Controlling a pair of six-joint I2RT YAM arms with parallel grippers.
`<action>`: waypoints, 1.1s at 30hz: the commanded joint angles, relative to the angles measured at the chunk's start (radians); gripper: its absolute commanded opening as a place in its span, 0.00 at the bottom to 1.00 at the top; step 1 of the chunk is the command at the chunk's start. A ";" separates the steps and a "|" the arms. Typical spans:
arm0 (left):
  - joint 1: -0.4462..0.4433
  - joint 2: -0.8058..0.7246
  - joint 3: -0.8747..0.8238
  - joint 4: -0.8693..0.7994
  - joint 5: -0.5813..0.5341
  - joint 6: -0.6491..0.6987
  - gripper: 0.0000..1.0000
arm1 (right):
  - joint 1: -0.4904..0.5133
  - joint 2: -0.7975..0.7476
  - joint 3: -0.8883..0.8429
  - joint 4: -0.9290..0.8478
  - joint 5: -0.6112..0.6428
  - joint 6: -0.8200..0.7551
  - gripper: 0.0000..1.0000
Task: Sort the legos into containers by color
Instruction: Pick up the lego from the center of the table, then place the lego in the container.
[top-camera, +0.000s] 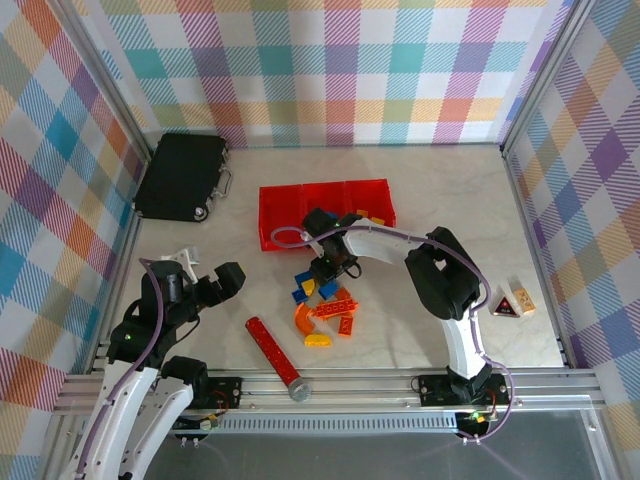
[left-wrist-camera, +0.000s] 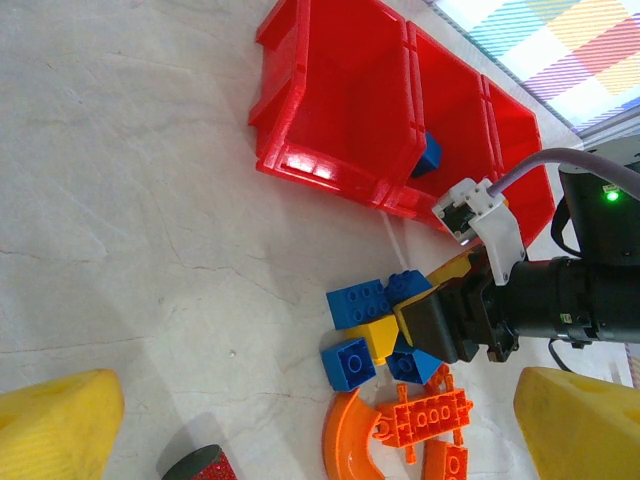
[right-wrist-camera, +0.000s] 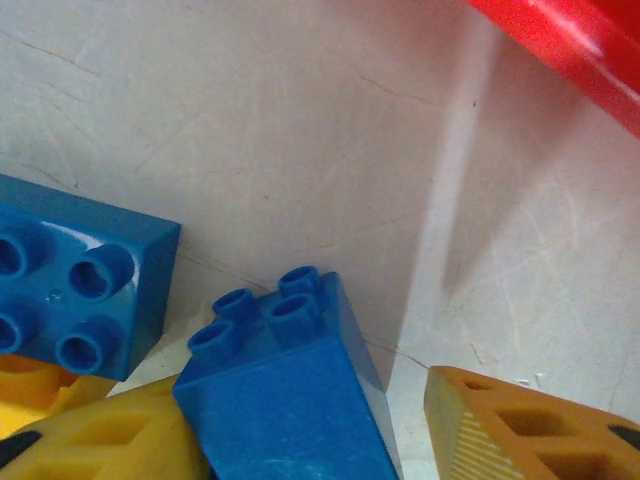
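The left arm (top-camera: 150, 330) rises at the lower left of the overhead view. Its left claw (top-camera: 228, 281) points right with the jaws spread wide, and the yellow fingers (left-wrist-camera: 55, 430) sit in the bottom corners of its wrist view. The right arm (top-camera: 445, 285) bends from lower right toward frame centre. The right claw (top-camera: 330, 267) is tipped down, jaws partly apart.

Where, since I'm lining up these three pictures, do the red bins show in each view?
Top external: red bins mid-table, beyond the brick pile.
Left wrist: red bins along the top, centre to right.
Right wrist: red bins as an edge in the top right corner.
Shared landmark: the blue bricks lying just in front of the bins.
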 joint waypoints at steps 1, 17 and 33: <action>-0.016 -0.008 0.005 -0.013 -0.003 -0.008 1.00 | 0.007 0.006 0.027 -0.029 0.027 -0.006 0.51; -0.014 -0.008 0.004 -0.012 -0.005 -0.008 1.00 | 0.005 -0.141 0.067 -0.047 0.118 0.016 0.23; -0.015 -0.020 0.007 -0.017 0.008 -0.008 1.00 | -0.095 -0.019 0.401 -0.109 0.113 0.094 0.24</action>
